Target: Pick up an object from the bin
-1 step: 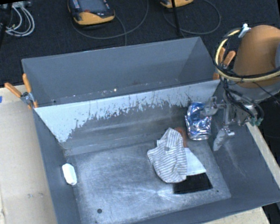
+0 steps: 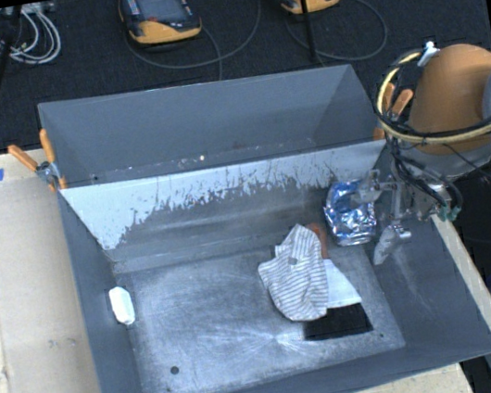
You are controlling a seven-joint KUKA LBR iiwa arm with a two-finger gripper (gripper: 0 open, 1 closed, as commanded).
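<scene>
The gripper [image 2: 387, 242] hangs by the right wall of the bin [image 2: 258, 372], just beside a crumpled, shiny blue-silver foil packet [image 2: 350, 212]; whether its grip is open or closed cannot be told. A striped cloth [image 2: 299, 274] lies near, lower left

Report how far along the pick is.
Nothing looks lifted out yet. The tool sits low at the bin's right wall, beside a crumpled shiny blue-silver wrapper; whether it grips it I cannot tell. The striped cloth, black pad and white piece lie on the floor. Lifting clear remains.
</scene>
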